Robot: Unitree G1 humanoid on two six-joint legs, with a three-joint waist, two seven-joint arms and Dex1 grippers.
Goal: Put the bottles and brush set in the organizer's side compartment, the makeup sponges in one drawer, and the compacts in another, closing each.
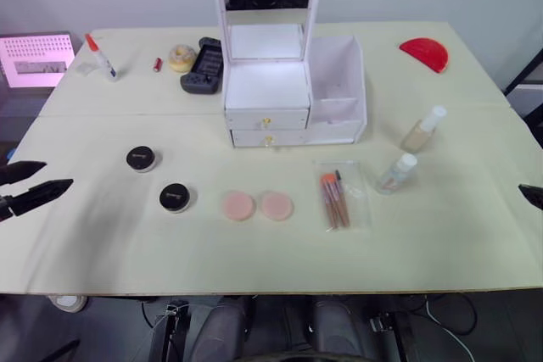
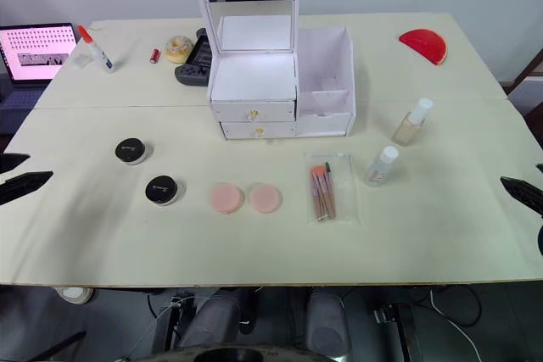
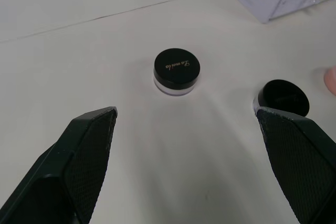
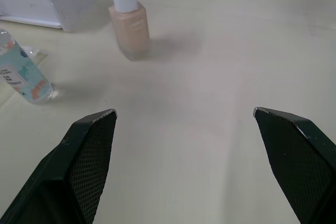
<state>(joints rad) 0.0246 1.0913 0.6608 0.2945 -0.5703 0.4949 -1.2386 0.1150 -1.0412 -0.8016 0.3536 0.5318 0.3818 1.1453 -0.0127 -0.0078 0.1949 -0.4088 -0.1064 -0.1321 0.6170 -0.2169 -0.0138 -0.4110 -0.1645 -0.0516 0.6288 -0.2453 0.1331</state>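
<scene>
- Organizer [image 1: 270, 95] stands at the back middle of the bench [image 1: 441, 235], both drawers [image 1: 266, 128] shut, side compartment [image 1: 336, 82] on its right.
- Two compacts [image 1: 175, 197] lie front-left, the makeup sponges [image 1: 255, 206] side by side just right of them, apart.
- Brush set [image 1: 334, 199] lies right of the sponges; two bottles [image 1: 411, 150] stand beyond it.
- Left gripper [image 3: 186, 171] hovers at the left edge, fingers spread wide, holding nothing.
- Right gripper [image 4: 184, 166] at the right edge, likewise spread and empty.
</scene>
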